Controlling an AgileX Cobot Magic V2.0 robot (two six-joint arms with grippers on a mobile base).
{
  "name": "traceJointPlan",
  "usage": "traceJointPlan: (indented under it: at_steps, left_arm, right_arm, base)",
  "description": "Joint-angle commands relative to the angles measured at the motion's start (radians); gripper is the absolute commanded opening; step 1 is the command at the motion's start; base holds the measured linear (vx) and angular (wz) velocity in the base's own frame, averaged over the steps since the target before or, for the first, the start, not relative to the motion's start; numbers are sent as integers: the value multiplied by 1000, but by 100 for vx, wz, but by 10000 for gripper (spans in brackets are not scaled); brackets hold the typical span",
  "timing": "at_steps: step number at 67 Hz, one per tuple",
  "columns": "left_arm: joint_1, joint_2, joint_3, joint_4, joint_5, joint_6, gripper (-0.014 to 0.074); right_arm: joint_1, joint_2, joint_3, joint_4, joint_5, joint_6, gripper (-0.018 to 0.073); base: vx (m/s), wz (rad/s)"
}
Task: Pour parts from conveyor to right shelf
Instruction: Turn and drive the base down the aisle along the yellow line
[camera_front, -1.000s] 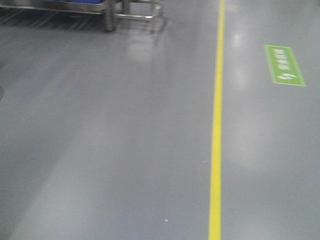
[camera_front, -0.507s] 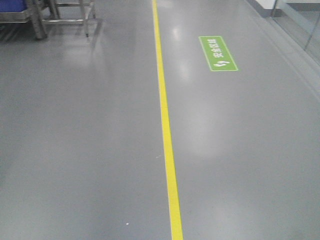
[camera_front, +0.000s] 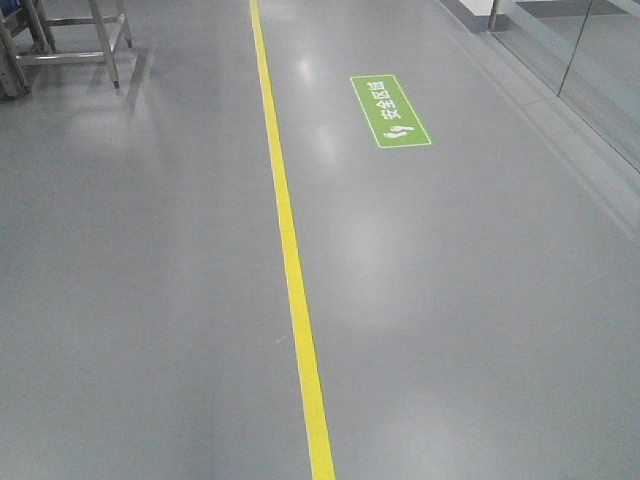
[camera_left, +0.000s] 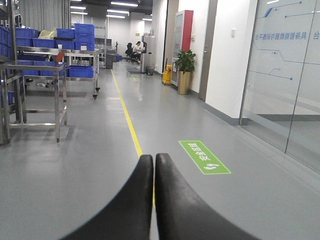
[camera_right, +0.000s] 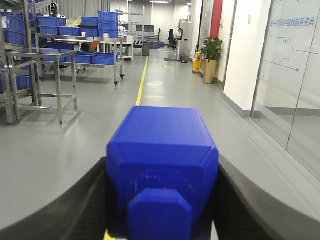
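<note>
Holding: blue block (camera_right: 162, 145), clamped in right gripper (camera_right: 164, 205) jaws, arm level.
Left gripper (camera_left: 154, 161): jaws together, empty, level above grey floor (camera_left: 75, 170).

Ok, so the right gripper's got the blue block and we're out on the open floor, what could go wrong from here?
The blue block is pinched only at its sides by the right gripper, so a jolt could drop it on the grey floor. The steel tables stand left of the yellow line; the base might clip a leg. A seated person is far down the aisle.
</note>
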Motion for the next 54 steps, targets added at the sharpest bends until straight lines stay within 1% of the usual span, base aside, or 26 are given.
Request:
traceJointPlan:
  at_steps: [1,22,54]
  left_arm:
    - [0,-11,27,-10,-79,-7,-6]
    - [0,-11,27,-10,-79,-7,-6]
    - [0,-11,27,-10,-79,-7,-6]
  right_arm:
    - [-2,12,-27,-4,-85,-8,-4]
    - [-2,12,-27,-4,-85,-8,-4]
    - [-2,12,-27,-4,-84,-8,-4]
  base:
    - [32,-4]
    - [41,11]
    - [54,19]
